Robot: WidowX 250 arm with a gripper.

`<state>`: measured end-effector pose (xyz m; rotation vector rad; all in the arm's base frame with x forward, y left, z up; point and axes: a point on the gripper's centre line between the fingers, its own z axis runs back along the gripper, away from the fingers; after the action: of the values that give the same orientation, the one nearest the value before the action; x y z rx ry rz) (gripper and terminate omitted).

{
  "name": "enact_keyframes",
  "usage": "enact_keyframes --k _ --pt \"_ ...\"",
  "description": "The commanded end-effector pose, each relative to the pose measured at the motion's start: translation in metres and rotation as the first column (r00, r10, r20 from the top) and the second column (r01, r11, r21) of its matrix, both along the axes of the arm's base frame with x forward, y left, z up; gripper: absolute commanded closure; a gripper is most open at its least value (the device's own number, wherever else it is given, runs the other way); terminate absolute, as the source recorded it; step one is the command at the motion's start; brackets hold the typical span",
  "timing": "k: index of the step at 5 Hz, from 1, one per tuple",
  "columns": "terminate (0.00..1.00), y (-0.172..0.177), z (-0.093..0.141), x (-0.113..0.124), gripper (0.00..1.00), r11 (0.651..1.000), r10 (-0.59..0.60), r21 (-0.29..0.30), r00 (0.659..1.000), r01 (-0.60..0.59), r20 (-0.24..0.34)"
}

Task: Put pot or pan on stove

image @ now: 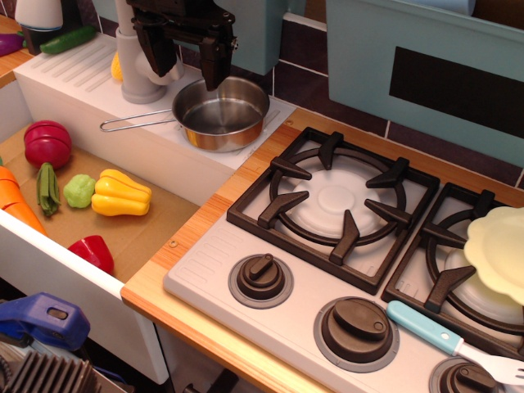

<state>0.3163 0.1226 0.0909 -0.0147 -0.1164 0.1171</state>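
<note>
The shiny steel saucepan sits upright on the white ledge left of the stove, its thin wire handle pointing left. My black gripper hangs open just above the pan's far rim, one finger over the rim and the other to its left. It holds nothing. The light grey stove lies to the right, with a black grate on its left burner and dark brown knobs in front.
A pale yellow scalloped plate rests on the right burner. A blue-handled spatula lies by the knobs. Toy vegetables, among them a yellow pepper, lie in the sink. A grey faucet base stands left of the pan.
</note>
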Motion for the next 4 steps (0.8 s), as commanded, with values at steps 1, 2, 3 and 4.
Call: enact_keyframes --k 1,2,3,4 --pt "0.00 0.000 0.000 0.000 0.00 1.000 0.000 0.000 1.000 0.000 0.000" --pt "0.00 -0.004 0.001 -0.001 0.00 0.983 -0.162 0.096 0.984 0.155 0.071" --pt "0.00 -0.012 0.003 -0.002 0.00 0.958 -0.263 0.150 0.958 0.245 0.111" --pt "0.00 -0.017 -0.005 0.002 0.00 0.930 -0.351 0.171 0.925 0.326 0.146"
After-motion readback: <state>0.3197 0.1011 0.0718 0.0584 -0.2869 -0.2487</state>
